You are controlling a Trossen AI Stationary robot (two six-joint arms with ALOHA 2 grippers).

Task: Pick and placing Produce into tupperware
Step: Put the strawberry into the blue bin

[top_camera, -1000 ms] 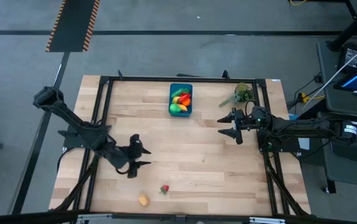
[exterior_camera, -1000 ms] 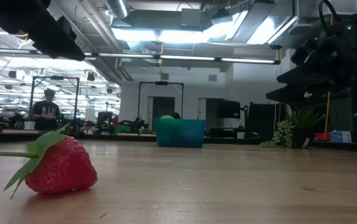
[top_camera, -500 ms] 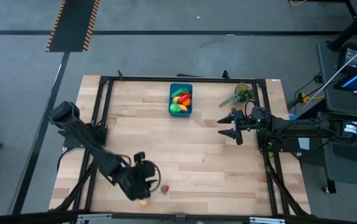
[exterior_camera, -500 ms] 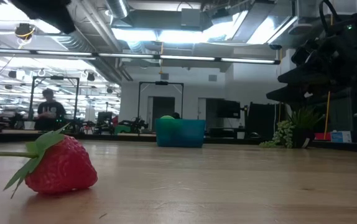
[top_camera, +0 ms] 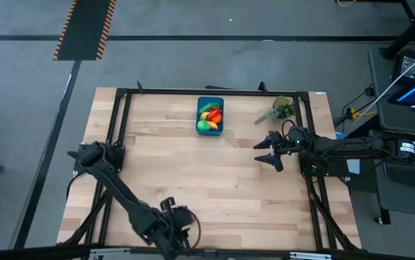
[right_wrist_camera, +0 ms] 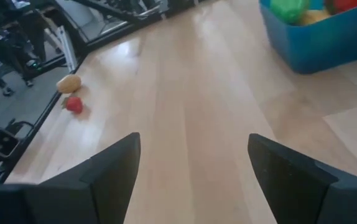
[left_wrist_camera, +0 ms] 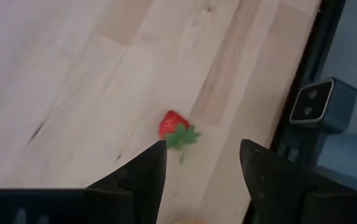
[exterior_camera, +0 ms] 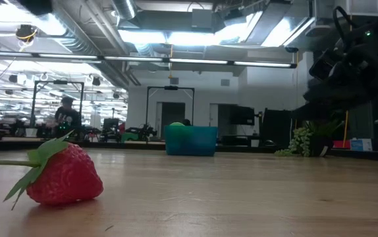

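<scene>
While its jaws stand apart and empty, the left gripper (left_wrist_camera: 202, 163) hovers above the strawberry (left_wrist_camera: 173, 126) at the table's near edge; right gripper (top_camera: 268, 149) gapes wide, unladen, right of the far tupperware (top_camera: 210, 115)

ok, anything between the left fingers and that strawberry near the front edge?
Nothing visible. The left gripper is above the strawberry, fingers open, only bare table between them. A small yellow-orange piece lies beside the strawberry, not in the path. The right gripper waits far off, open.
</scene>
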